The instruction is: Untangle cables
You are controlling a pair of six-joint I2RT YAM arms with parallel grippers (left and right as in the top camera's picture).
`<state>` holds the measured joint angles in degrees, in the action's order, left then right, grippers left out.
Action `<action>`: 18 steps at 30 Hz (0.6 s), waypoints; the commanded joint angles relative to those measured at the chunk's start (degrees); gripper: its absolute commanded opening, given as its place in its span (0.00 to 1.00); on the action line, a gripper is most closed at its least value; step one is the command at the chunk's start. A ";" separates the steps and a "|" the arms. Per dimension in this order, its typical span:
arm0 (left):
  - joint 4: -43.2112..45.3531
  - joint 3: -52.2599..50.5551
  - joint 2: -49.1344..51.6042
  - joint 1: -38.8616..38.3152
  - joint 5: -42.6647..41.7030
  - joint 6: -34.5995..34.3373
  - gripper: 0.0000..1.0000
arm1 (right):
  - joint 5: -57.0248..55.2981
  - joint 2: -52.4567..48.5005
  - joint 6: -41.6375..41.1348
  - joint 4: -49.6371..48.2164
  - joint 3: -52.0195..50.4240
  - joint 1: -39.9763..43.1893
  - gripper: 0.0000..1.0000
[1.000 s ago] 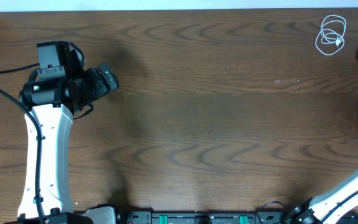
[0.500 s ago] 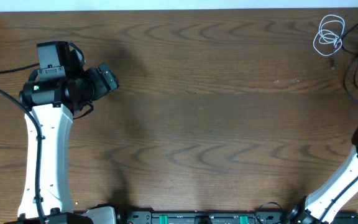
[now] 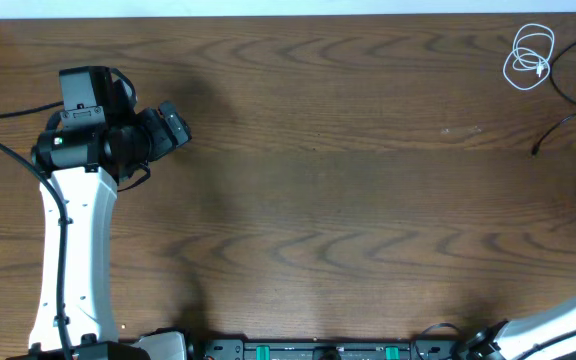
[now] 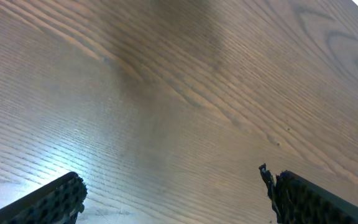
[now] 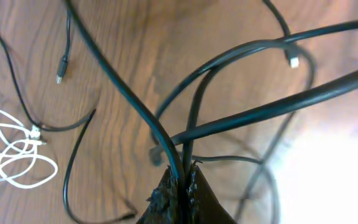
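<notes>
Dark brown wood-grain bench [image 3: 348, 200] is filling the overhead view, mostly bare. Near its 1 o'clock corner a short, thin white cable [image 3: 530, 57] is lying in small overlapping loops. Just beside it, toward 3 o'clock, strands of a long, thin black cable [image 3: 566, 119] are curving off the bench's right edge, with one small plug end pointing toward 7 o'clock.

In the right wrist view the right pincer [image 5: 182, 179] is clamping shut on the black cable, whose strands are fanning out from its tips toward 11 and 2 o'clock. The white loops are sitting at 9 o'clock from it, near but not gripped. One black strand is passing right against the loops' edge; whether it is threading through them cannot be told.

The left pincer [image 4: 173, 186] is hanging wide open over bare wood at the bench's 9 o'clock side, holding nothing, well apart from both cables. The right arm [image 3: 568, 300] is the nearer one, so drawing the black cable away from the white loops looks like the step in hand.
</notes>
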<state>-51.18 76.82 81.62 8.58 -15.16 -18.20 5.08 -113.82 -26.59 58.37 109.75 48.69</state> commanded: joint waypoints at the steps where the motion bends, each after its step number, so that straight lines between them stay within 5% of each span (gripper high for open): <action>1: -0.13 -0.13 0.37 0.13 -0.24 -0.07 0.97 | -1.84 -0.39 0.96 1.53 0.33 -0.11 0.01; 7: -0.13 -0.13 0.37 0.13 -0.24 -0.07 0.98 | -4.39 -2.40 0.94 0.72 0.31 -0.52 0.02; 9: -0.13 -0.13 0.37 0.13 -0.24 -0.07 0.98 | -4.50 -3.58 0.94 -0.31 0.31 -0.59 0.19; 14: -0.13 -0.13 0.37 0.13 -0.24 -0.07 0.98 | -4.52 -5.88 0.94 -0.72 0.31 -1.20 0.88; 16: -0.13 -0.11 0.37 0.13 -0.24 -0.07 0.98 | -4.52 -5.99 0.92 -0.74 0.31 -1.40 0.99; 18: -0.13 -0.13 0.37 0.13 -0.24 -0.07 0.98 | -4.50 -5.84 0.66 -0.72 0.52 -1.42 0.99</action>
<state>-51.16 76.82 81.65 8.58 -15.14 -18.20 1.37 -119.61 -25.89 57.65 109.86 47.88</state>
